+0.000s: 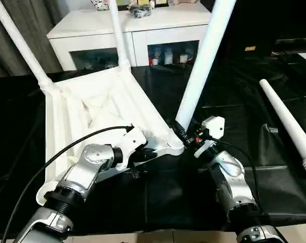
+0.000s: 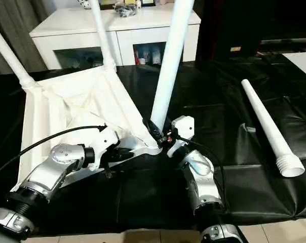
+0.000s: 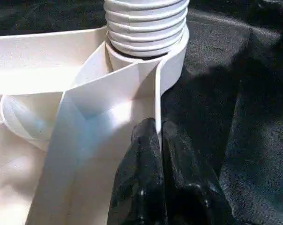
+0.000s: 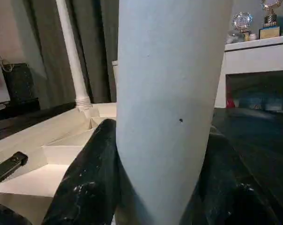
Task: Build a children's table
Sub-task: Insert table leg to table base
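The tabletop [image 1: 92,109] lies upside down on the black-covered bench [image 1: 274,177], ribbed underside up, toward the bench's left half and reaching from near its far edge to close by the front edge. Two legs already stand in its far corner sockets: one at the far left corner [image 1: 21,45], one at the far right corner [image 1: 118,35], both leaning a little.

A third leg [image 1: 206,55] stands in the near right corner socket [image 1: 174,143], tilted away to the right as it rises. The right tool [image 2: 160,136] is clamped around this leg just above the socket; in the right wrist view its two black fingers [image 4: 85,183] press against either side of the pale tube (no gap between pad and leg on either side).

The left tool [image 1: 143,152] is closed on the tabletop's rim beside that same socket. In the left wrist view the fingers [image 3: 141,178] pinch a thin white wall of the tabletop, with the threaded end of the leg [image 3: 146,26] seated in the round socket just beyond them.

The fourth leg [image 2: 267,126] lies loose on the bench toward the right edge, threaded end pointing to the near right corner, well apart from the tabletop.

Beyond the bench's far edge stands a white cabinet [image 1: 138,30] with glass doors.
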